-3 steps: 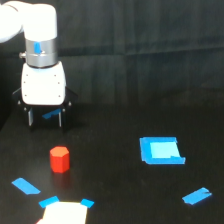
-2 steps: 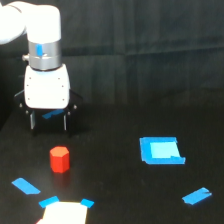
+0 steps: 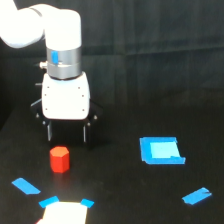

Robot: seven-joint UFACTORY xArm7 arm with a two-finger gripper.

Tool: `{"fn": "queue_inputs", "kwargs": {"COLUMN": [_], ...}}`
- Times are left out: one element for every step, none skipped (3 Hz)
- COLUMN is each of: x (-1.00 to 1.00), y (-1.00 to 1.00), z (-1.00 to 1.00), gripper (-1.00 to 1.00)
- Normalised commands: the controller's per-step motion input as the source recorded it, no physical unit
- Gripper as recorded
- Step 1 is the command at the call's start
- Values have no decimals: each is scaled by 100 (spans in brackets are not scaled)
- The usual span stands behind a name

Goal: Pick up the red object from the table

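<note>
In the exterior view, the only one given, the arm is seen in the upper left of the frame, with the gripper point(image 3: 66, 132) pointed down at the table point(image 3: 125, 195). The jaws are spread wide, with a clear gap between the two dark fingers point(image 3: 48, 132), and nothing is held between them. The block point(image 3: 59, 159) is found in the lower left of the frame, upright on the table, just below the fingertips in the picture and a little left of the midpoint between them. No contact between fingers and block is seen; whether the tips are above it or behind it cannot be told from this view.

The step in hand is judged to be the approach before the grasp. A small shift to centre the jaws over the block, a descent around it and a closing are called for next.

Other things are well apart from the block: a blue patch point(image 3: 161, 151) at centre right, a tape strip point(image 3: 197, 196) at lower right, another strip point(image 3: 26, 186) at lower left, and a pale rectangle point(image 3: 62, 214) at the bottom edge. Nothing is seen to stand in the way.
</note>
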Motion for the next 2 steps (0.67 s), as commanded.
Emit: {"fn": "queue_inputs", "kwargs": {"x": [-65, -65], "y": [-39, -31], "z": [-7, -8], "gripper": [56, 50]}}
